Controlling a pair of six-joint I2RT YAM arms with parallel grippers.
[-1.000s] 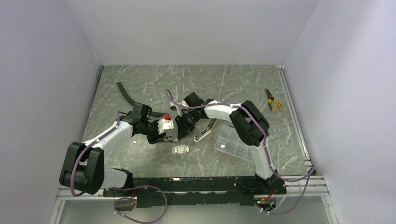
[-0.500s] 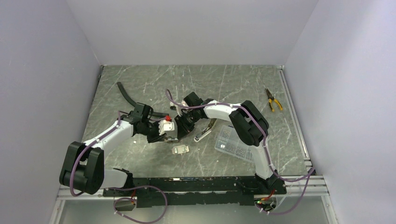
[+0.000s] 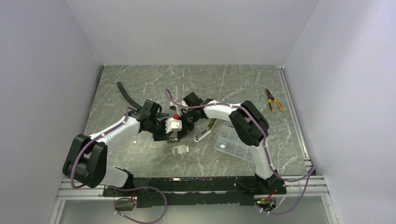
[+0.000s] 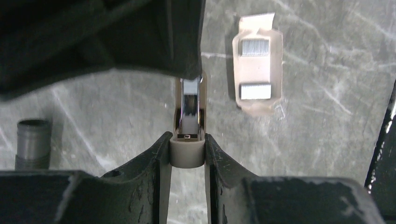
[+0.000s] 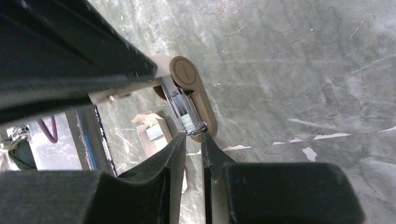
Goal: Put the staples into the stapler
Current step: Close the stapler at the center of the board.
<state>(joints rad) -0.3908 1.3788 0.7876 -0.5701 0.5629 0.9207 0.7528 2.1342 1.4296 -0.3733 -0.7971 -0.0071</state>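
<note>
Left gripper (image 4: 187, 148) clamps the rounded end of the stapler (image 4: 187, 158), whose long axis runs straight ahead to the right gripper (image 5: 193, 138), jaws nearly together at the open channel (image 5: 183, 108), grip unclear.

Left tool (image 4: 187, 141), right tool (image 5: 192, 136), both narrow-gapped.

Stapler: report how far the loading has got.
Done: the small tan stapler is open, silver channel exposed. In hand: left tool clamps its end; right tool pinches at the channel. Left: whether a strip is seated is unclear; two silver staple strips lie in the tan card tray; closing remains.
</note>
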